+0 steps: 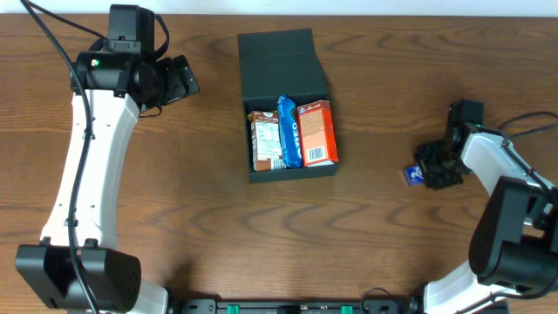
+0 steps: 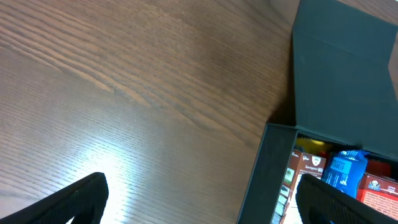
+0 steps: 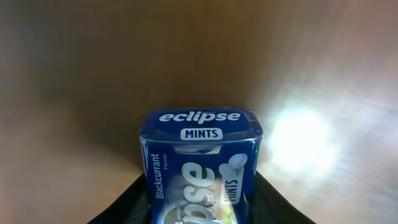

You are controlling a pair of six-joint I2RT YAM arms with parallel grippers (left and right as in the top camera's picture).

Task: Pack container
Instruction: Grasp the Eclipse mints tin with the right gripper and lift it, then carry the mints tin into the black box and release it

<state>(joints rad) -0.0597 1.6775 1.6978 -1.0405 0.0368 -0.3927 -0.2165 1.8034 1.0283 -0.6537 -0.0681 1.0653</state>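
The container (image 1: 293, 173), a dark shallow box with its flap lid (image 1: 279, 61) lying open behind it, sits at the table's middle. Inside stand a brown packet (image 1: 264, 139), a blue packet (image 1: 289, 131) and an orange box (image 1: 317, 133). At the right, a small blue Eclipse mints box (image 1: 411, 175) is being lifted off the wood, and my right gripper (image 1: 433, 170) is shut on it. In the right wrist view the mints box (image 3: 199, 155) fills the gap between both dark fingers. My left gripper (image 1: 179, 83) hovers open left of the container, its fingers (image 2: 81, 196) wide apart over bare wood.
The left arm's white link (image 1: 87, 166) runs down the table's left side. The right arm's base (image 1: 514, 244) stands at the lower right corner, with a cable (image 1: 527, 122) behind it. Bare wood lies between the container and the mints box.
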